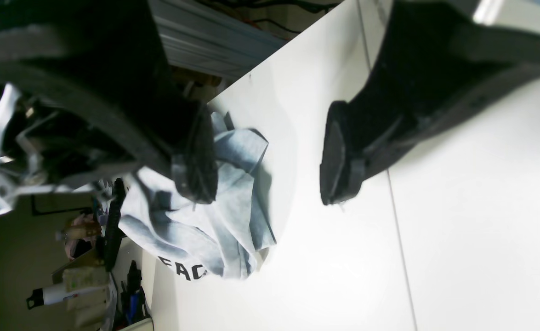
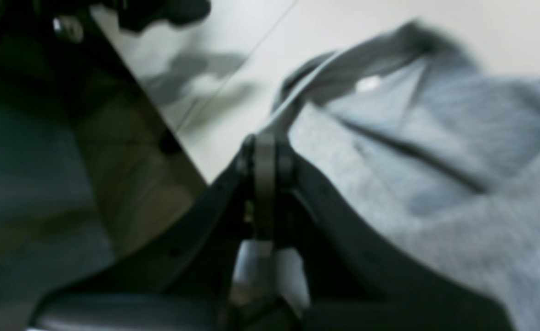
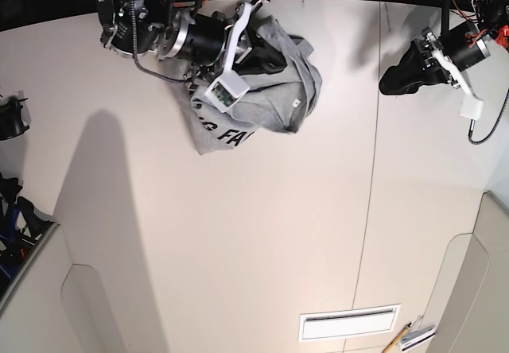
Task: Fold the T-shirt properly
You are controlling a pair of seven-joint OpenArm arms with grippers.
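The heather-grey T-shirt (image 3: 266,98) lies crumpled in a heap at the far middle of the white table (image 3: 238,234), with black block lettering (image 3: 227,136) showing at its near edge. My right gripper (image 3: 266,49) is at the heap's far side. In the blurred right wrist view, its fingers (image 2: 265,170) are closed together on a fold of the shirt (image 2: 435,161). My left gripper (image 3: 391,79) hovers to the right of the shirt, apart from it. In the left wrist view it (image 1: 267,170) stands wide open and empty, with the shirt (image 1: 205,220) beyond it.
A seam (image 3: 372,178) runs down the table right of the shirt. A vent plate (image 3: 350,323) and a pencil (image 3: 398,341) lie near the front right. Dark clutter (image 3: 12,202) stands past the table's left edge.
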